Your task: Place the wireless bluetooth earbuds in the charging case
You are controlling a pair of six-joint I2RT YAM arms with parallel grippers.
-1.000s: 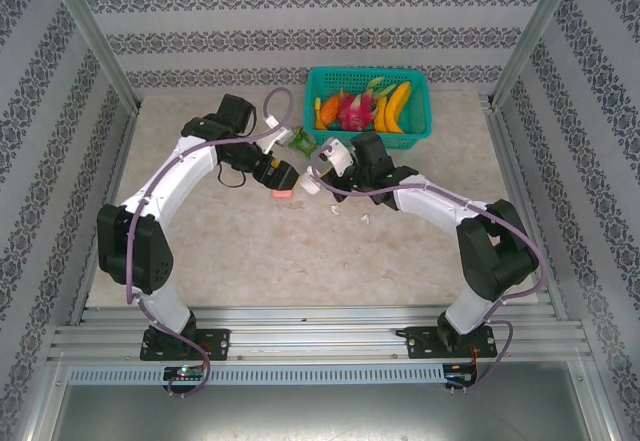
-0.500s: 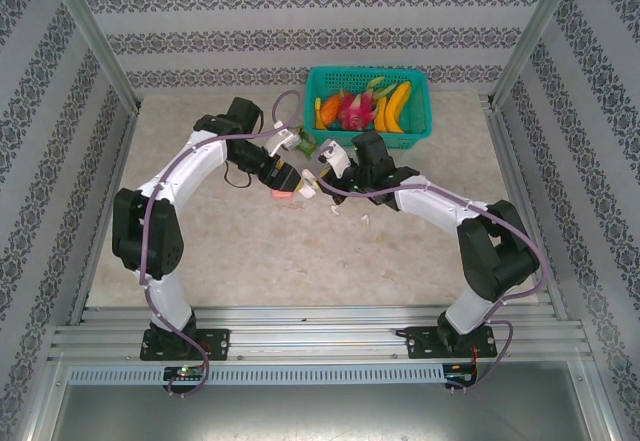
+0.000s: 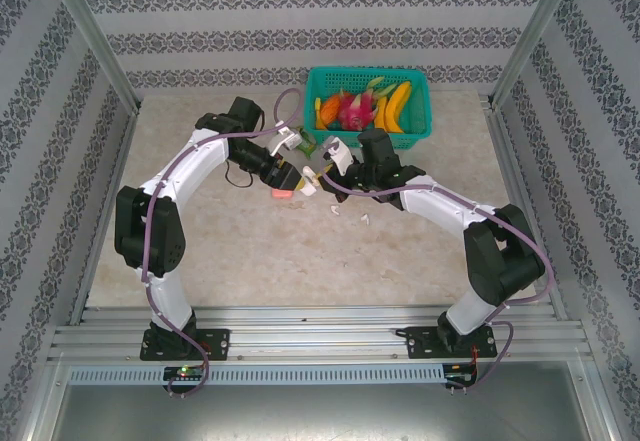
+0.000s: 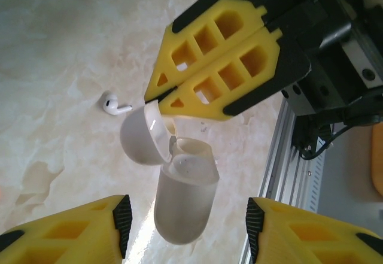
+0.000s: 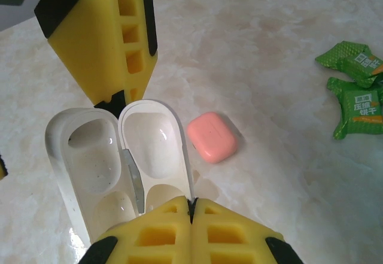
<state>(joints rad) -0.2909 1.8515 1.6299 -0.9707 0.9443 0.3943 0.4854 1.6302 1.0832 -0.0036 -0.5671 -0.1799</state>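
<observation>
1. The left gripper [image 4: 187,225] is partly open. Its yellow pads stand either side of the white charging case [image 4: 182,201], with a gap on each side, and it grips nothing.
2. The right gripper [image 5: 191,207] is closed, and its tips pinch the rim of the case's flipped-open lid [image 4: 142,133].
3. The two grippers meet nearly tip to tip over the table [image 4: 54,54]. From the right wrist, one left finger stands just behind the open case and blocks the ground beyond it.
4. A white earbud [image 4: 115,105] lies on the table just off the right gripper's tips. It is apart from the case and not inserted.
5. A second small white piece [image 3: 366,219] lies near the right arm. It is too small to identify.
6. A pink case [image 5: 211,136] lies closed on the table below the left gripper's tips.
7. Some green snack packets [image 5: 356,90] lie further out, to the right gripper's side.
8. A teal basket [image 3: 418,111] of fruit [image 3: 365,109] stands beyond both grippers.
9. Materials:
   - The white charging case is glossy plastic, rounded, with moulded hollows in both halves.
   - The pink case is matte, a soft-cornered pebble shape.
   - The gripper pads are yellow, with open ribbed cells and black backing.
   - The packets are crinkled foil.
   - The table is a pale, marble-patterned surface with a sheen.
</observation>
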